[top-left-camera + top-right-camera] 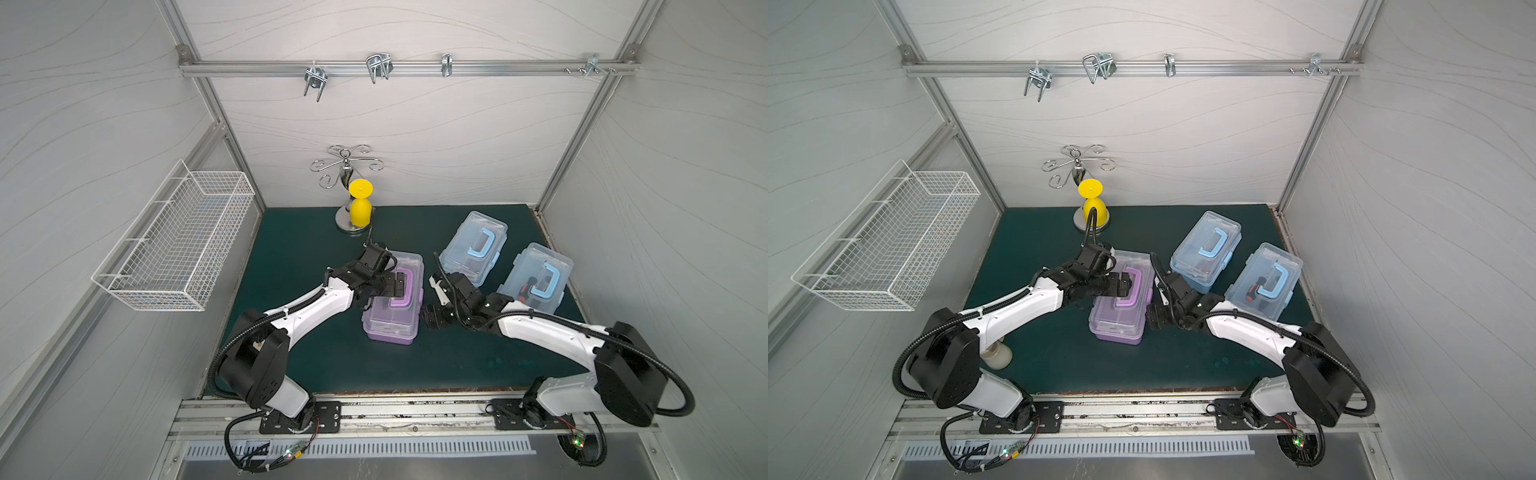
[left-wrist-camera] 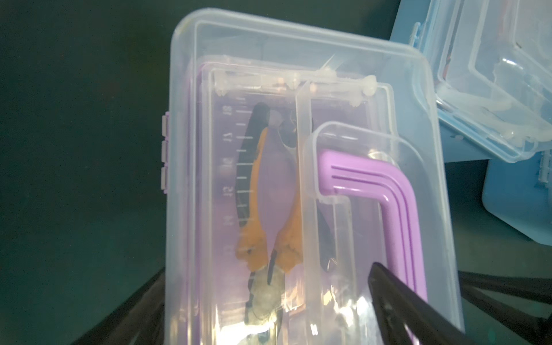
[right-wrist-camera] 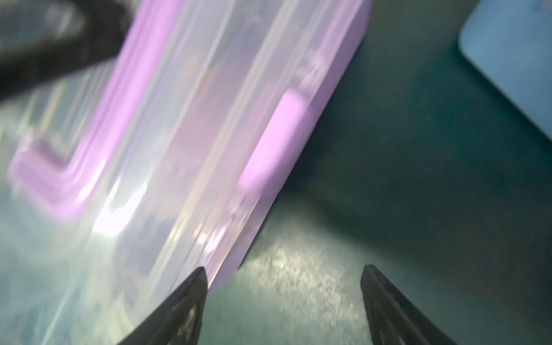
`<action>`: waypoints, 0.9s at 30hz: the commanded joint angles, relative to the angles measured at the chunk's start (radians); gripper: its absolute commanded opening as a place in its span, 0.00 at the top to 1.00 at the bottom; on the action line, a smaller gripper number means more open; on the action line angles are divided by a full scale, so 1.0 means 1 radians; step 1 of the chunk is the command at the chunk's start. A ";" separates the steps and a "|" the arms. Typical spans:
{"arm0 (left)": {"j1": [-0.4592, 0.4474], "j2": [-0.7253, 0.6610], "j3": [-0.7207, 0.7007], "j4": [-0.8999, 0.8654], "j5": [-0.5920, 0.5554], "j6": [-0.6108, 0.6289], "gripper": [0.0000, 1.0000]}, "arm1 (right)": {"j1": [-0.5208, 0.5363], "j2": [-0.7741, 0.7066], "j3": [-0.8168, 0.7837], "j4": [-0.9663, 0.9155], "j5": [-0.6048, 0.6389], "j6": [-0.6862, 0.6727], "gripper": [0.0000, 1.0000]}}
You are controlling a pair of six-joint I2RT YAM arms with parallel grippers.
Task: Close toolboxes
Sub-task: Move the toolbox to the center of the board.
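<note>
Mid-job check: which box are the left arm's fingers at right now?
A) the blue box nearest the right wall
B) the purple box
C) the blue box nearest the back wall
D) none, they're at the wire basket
B: the left wrist view shows one of the left fingers over the lid of the purple box, right beside its handle.

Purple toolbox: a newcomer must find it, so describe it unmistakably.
On the dark green mat, the purple toolbox lies near the centre. The rear light blue toolbox and the nearer light blue toolbox stand on its right; it alone is purple.
</note>
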 commanded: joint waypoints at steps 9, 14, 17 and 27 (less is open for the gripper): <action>-0.016 -0.102 0.014 -0.060 -0.037 0.039 0.01 | 0.136 0.043 -0.016 0.092 0.028 -0.014 0.01; -0.013 -0.172 -0.007 -0.065 -0.084 0.042 0.01 | 0.168 0.169 0.072 0.106 0.048 -0.034 0.01; -0.004 -0.215 -0.030 -0.058 -0.112 0.042 0.01 | 0.169 0.229 0.133 0.085 0.117 -0.005 0.01; 0.080 -0.335 -0.135 -0.023 -0.150 0.004 0.01 | 0.069 0.345 0.303 0.046 0.209 0.022 0.01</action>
